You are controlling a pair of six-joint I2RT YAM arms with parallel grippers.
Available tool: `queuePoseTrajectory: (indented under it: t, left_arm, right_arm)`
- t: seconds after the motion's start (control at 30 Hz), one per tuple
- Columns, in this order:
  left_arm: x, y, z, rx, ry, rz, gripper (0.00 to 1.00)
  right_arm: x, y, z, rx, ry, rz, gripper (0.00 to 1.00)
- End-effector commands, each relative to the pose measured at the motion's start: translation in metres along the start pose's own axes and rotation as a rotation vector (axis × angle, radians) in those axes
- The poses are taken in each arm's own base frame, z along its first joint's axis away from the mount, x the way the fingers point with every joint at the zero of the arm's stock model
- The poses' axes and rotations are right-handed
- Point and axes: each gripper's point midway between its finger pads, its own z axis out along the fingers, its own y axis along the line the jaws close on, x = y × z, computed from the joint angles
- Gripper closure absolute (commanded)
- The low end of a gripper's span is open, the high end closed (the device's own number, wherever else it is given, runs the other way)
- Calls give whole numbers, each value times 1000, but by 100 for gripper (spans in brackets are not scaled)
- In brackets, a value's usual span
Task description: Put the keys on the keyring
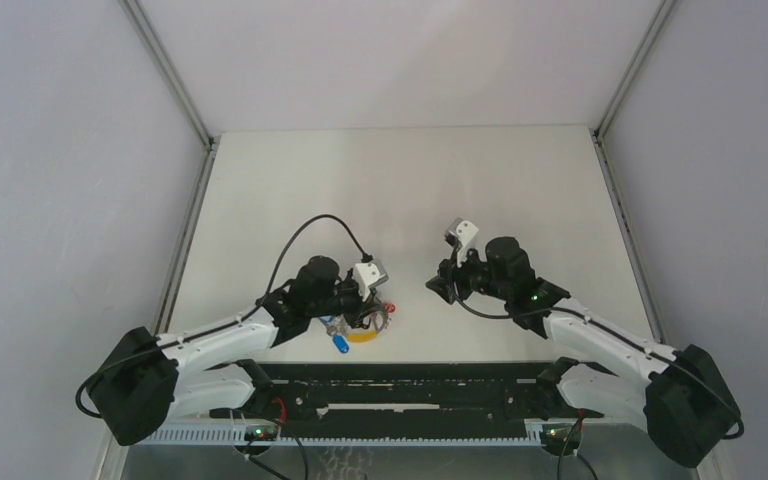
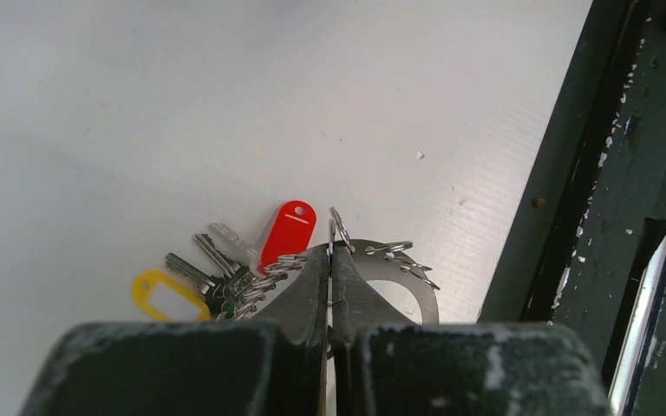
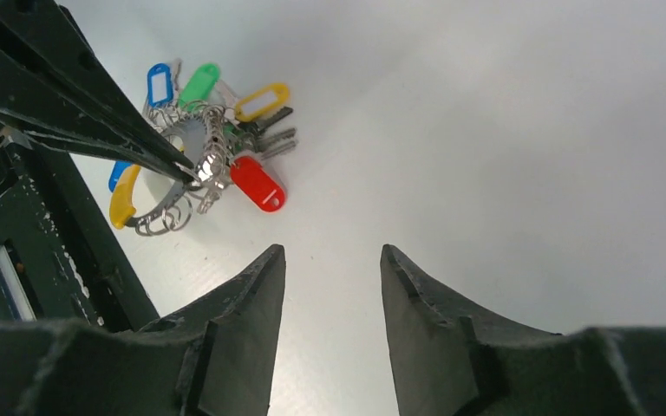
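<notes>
Left gripper [image 2: 330, 260] pinches the keyring [image 3: 192, 165], red [image 3: 257, 183] and yellow keys [image 3: 261, 101] apparently threaded; right gripper [image 3: 329, 260] gapes empty; task looks nearly finished.

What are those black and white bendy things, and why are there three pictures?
They are two robot arms mounted on the dark metal frame along the front edge of a white table. Each ends in a gripper, a kind of pinching hand with two jaws. One picture looks down from above. The other two come from small cameras on each wrist, so you see the jaws up close. On the table lies a keyring with a bunch of keys with red, yellow, green and blue tags. The left gripper is squeezed shut on the keyring. The right gripper is open, holds nothing, and sits apart from the keys.
</notes>
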Motion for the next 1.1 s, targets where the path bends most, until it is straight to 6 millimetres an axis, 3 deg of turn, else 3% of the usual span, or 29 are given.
queuePoseTrajectory:
  t: [0.0, 0.27, 0.43, 0.77, 1.07]
  left_arm:
    - [-37, 1, 0, -1, -63, 29, 100]
    - [-40, 4, -1, -37, -9, -4, 100]
    - [-36, 8, 2, -83, 67, -13, 100]
    - [-40, -13, 4, 48, 50, 46, 100]
    - [-37, -15, 5, 70, 81, 56, 100]
  right_arm:
    - [13, -2, -16, 45, 31, 54, 55]
    - [7, 39, -14, -212, -100, -102, 53]
    - [8, 35, -5, -241, -110, -132, 53]
    - [-9, 76, 10, -524, -211, -306, 54]
    - [-16, 86, 32, -613, -203, -366, 59]
